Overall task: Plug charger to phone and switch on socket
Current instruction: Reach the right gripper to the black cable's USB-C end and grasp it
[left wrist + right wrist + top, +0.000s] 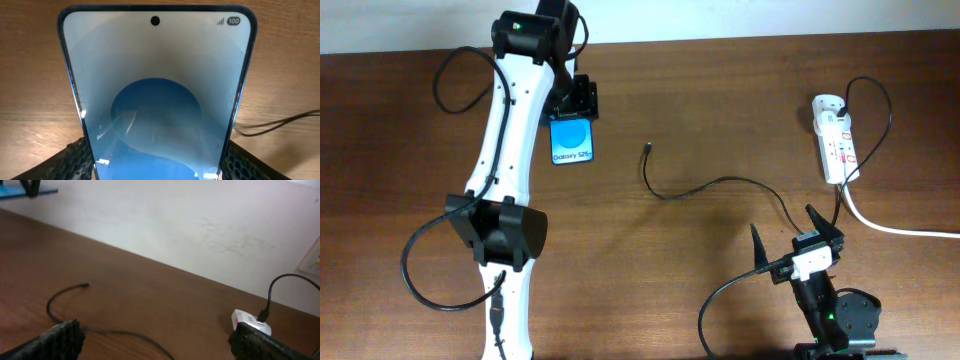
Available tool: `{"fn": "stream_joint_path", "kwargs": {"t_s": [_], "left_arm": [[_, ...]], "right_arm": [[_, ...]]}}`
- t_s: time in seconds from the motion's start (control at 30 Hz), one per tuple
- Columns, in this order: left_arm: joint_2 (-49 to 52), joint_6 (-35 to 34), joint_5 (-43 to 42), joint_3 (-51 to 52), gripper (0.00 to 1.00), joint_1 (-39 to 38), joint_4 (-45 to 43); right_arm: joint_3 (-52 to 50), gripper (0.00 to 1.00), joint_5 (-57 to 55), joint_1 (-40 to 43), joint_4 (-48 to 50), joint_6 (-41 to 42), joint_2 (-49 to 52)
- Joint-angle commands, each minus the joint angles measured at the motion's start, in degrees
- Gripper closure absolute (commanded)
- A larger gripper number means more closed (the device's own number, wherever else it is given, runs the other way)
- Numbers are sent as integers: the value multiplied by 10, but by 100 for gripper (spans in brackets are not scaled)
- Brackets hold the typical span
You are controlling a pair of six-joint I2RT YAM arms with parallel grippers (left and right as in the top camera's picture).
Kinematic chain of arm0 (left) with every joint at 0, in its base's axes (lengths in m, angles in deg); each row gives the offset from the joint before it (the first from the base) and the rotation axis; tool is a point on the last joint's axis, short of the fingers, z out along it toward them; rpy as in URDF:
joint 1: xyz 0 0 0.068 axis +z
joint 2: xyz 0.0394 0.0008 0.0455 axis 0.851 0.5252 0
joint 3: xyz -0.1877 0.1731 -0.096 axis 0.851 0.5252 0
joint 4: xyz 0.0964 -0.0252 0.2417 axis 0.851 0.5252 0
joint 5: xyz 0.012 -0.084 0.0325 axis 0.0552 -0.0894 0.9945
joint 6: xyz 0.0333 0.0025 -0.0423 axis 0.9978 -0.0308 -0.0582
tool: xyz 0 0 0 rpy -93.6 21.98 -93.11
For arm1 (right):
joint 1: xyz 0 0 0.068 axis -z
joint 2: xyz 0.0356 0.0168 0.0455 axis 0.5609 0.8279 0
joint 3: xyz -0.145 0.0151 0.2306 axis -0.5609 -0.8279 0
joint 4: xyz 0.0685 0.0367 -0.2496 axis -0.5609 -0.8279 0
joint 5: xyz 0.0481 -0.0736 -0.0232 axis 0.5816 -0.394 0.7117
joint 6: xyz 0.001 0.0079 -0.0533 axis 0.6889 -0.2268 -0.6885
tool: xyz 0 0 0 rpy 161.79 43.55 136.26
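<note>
**Left gripper pinches the phone at upper left; right gripper hangs spread over the charger cable at lower right.**

In the overhead view the phone (572, 145) sits left of centre near the top, blue screen up. Its upper end is between the fingers of the left gripper (574, 108), and the left wrist view shows a black pad (75, 160) pressed against each long edge. The charger (665, 194) has its connector tip lying free on the wooden table (720, 100), right of the phone and apart from it. The cable curves down and right, then runs between the wide-apart fingers of the right gripper (782, 222). From there it loops up to the socket (837, 150) at the right edge, where its plug sits in the strip's upper end. A thick white cord (900, 229) leaves the socket's lower end toward the right edge. The switch positions are too small to tell.
</note>
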Motion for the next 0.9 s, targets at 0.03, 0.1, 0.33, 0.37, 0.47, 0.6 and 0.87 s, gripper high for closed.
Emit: {"fn": "stream_joint_path", "kwargs": {"t_s": [0.03,0.1,0.33,0.37,0.47,0.6,0.87], "left_arm": [[2,31,23,-17,100,2,-4],[2,54,23,-17,100,2,-9],[2,64,23,-17,100,2,-9],[2,64,22,-17,100,2,-8],[2,64,21,-17,100,2,-6],[2,64,21,-17,100,2,-5],[2,64,20,-17,100,2,-5]], "right_arm": [[14,2,17,-4,13,125,3],[44,2,39,-4,-16,125,23],[257,2,75,-4,-135,125,229],[308,2,75,-4,-173,124,275],[439,2,75,-4,-282,123,384],[626,2,75,-4,-439,123,521],[720,2,136,-4,-462,155,667]]}}
